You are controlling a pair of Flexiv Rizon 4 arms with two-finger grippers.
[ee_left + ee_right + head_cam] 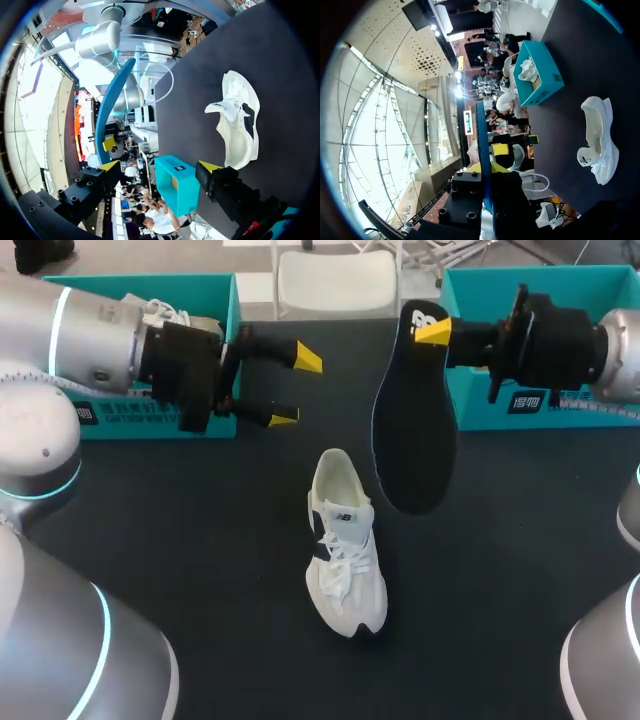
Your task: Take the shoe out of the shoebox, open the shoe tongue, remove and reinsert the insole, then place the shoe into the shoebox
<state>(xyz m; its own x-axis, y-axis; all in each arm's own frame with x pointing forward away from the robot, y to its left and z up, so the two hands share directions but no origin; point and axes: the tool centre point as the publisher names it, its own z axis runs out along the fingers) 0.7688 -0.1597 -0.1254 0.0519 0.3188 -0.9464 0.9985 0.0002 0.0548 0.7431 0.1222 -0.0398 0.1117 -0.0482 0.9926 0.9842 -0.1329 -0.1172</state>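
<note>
A white shoe lies on the black table, toe toward the front; it also shows in the left wrist view and the right wrist view. My right gripper is shut on one end of the dark insole, which hangs in the air just right of the shoe. In the right wrist view the insole appears edge-on as a blue strip between that gripper's fingers. My left gripper stands open and empty, left of the insole and behind the shoe; its tips frame nothing.
A teal shoebox at the back left holds another shoe. A second teal shoebox stands at the back right behind my right arm; it shows ahead of the left gripper.
</note>
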